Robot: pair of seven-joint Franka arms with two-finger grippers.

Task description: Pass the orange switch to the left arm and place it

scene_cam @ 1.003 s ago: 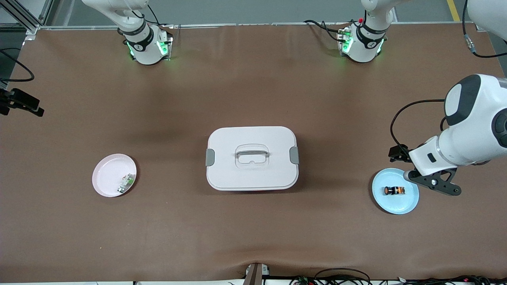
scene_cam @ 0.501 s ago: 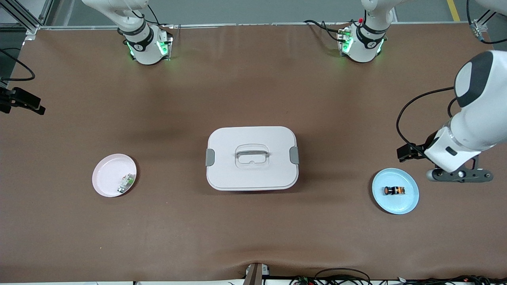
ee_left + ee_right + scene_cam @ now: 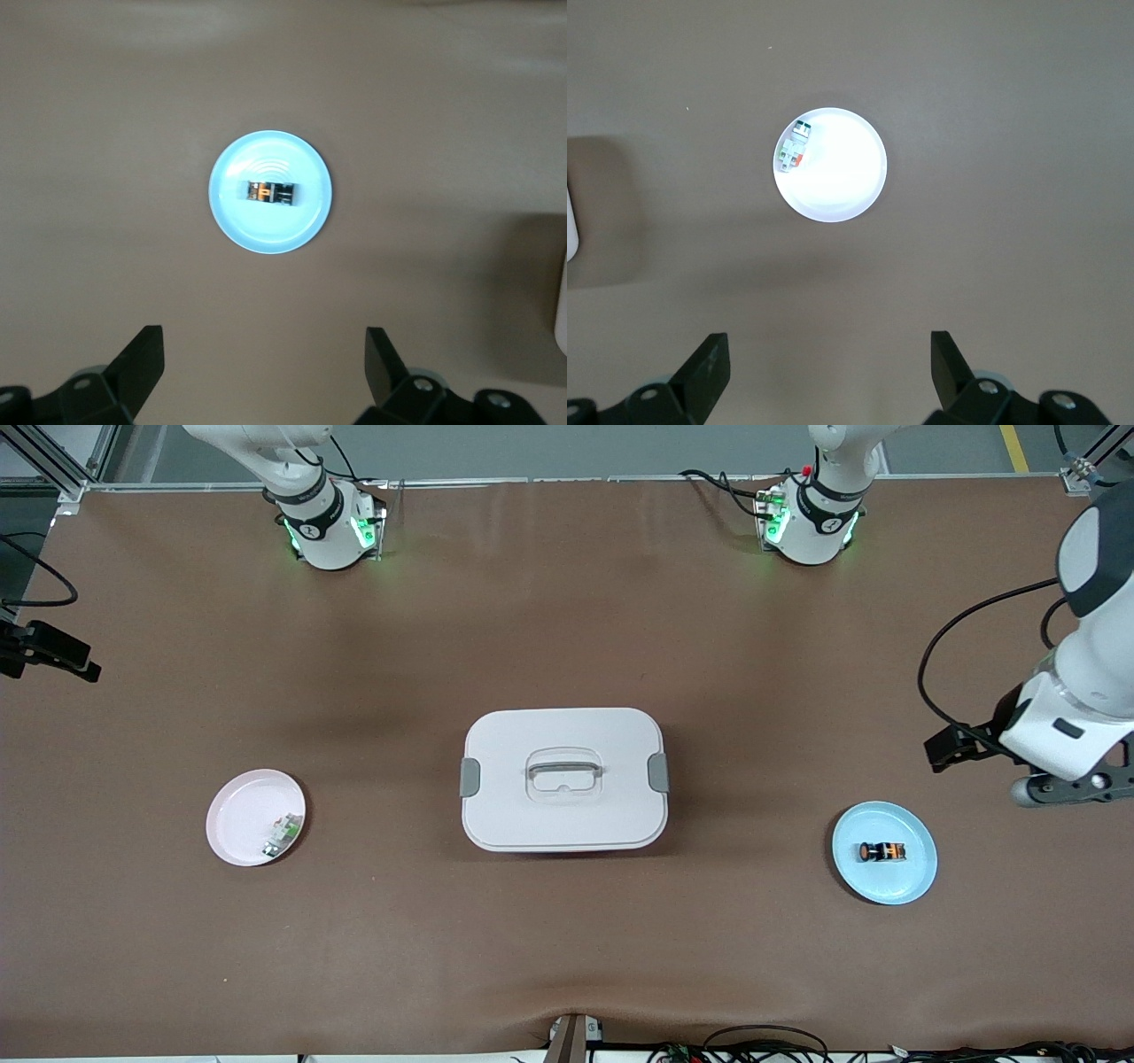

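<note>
The orange switch (image 3: 882, 852) lies on its side in the middle of a light blue plate (image 3: 912, 881), toward the left arm's end of the table. My left gripper (image 3: 1067, 790) hangs open and empty over bare table beside that plate. From the left wrist I see the switch (image 3: 270, 192) on the blue plate (image 3: 266, 237), well off from my open left gripper (image 3: 263, 341). The white box (image 3: 563, 779) stands shut at mid-table. My right gripper (image 3: 830, 345) is open and empty, high over the pink plate (image 3: 842, 181); the front view shows it at its left edge.
A pink plate (image 3: 244, 815) toward the right arm's end holds a small green-and-white component (image 3: 282, 834). The box's edge shows in both wrist views (image 3: 562, 301) (image 3: 570, 221). My black right gripper shows at the front view's left edge. Cables run along the front edge.
The left arm has risen higher above the table, its gripper still open. The switch, plates and box have not moved.
</note>
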